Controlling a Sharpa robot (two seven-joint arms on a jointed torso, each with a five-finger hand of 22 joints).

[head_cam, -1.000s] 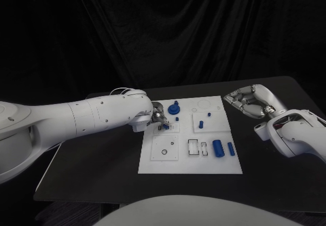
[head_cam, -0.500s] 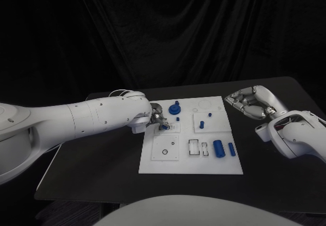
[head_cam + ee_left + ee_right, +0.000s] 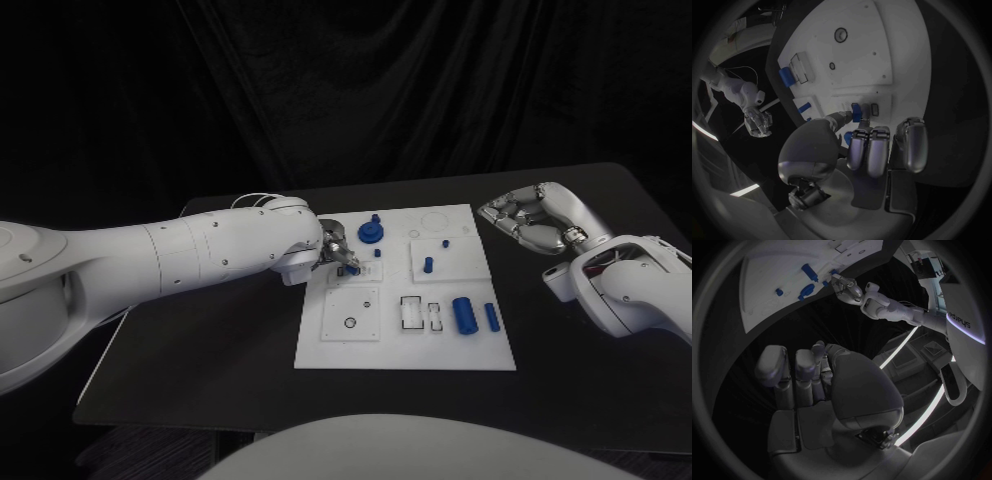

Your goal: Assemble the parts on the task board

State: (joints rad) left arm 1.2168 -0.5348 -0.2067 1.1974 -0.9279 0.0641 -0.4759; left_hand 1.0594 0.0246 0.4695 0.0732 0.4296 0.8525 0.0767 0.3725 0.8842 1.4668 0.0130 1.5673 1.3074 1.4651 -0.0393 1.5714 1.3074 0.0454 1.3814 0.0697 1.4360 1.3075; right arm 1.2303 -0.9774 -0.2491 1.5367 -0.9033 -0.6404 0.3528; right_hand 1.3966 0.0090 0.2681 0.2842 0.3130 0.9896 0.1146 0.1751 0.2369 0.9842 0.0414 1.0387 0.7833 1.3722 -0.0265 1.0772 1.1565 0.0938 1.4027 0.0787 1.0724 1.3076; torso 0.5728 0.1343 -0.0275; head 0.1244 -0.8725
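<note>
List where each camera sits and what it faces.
Head view: on the robot's head, looking down at the task board; both arms enter.
Left wrist view: behind the left hand, which pinches a small blue part at the board.
Right wrist view: behind the right hand, off the board.
Shared: all show the task board.

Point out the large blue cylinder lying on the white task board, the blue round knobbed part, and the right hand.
Large blue cylinder (image 3: 463, 313): head view, middle of its side.
Blue round knobbed part (image 3: 371, 233): head view, on its disc.
Right hand (image 3: 525, 219): head view, middle of the curled silver fingers.
</note>
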